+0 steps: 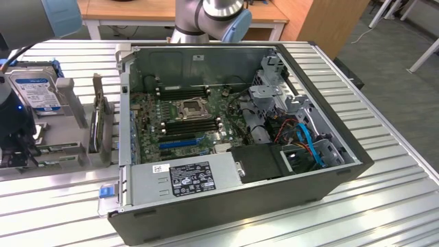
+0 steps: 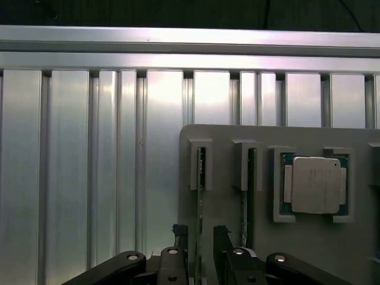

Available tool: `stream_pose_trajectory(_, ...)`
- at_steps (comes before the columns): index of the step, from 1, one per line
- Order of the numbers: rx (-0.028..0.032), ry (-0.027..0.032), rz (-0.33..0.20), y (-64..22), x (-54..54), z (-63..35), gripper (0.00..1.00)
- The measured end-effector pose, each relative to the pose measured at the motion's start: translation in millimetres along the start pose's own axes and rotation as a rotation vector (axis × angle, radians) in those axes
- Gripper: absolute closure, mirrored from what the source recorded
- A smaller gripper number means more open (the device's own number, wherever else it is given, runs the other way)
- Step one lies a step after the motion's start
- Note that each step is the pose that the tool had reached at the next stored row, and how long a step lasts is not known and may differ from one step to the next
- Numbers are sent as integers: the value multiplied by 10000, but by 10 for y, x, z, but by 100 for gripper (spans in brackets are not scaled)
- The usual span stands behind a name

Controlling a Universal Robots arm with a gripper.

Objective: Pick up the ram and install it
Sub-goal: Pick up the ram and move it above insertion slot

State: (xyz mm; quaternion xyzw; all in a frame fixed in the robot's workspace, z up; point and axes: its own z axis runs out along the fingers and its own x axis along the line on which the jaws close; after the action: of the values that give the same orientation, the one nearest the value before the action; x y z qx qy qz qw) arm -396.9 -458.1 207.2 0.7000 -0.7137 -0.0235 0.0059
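Two thin green ram sticks stand on edge in slots of a grey holder. My gripper is open, and its dark fingers stand on either side of the ram nearest the holder's edge, with a gap on each side. The second ram stick stands one slot over. In the exterior view the gripper hangs low over the holder at the far left, by the ram sticks. The open PC case shows its motherboard with dark memory slots.
A processor chip lies in a pocket of the holder beside the ram. A hard drive with a blue-white label and an upright expansion card stand on the same holder. The case's power supply and drive cage flank the motherboard. The ribbed aluminium table surrounds everything.
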Motion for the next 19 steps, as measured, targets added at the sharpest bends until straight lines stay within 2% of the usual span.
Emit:
stream_pose_trajectory(10, 3, -2, 1, -5, 0, 33, 69)
stream_pose_trajectory(19, -7, -50, -1, -144, -2, 27, 69)
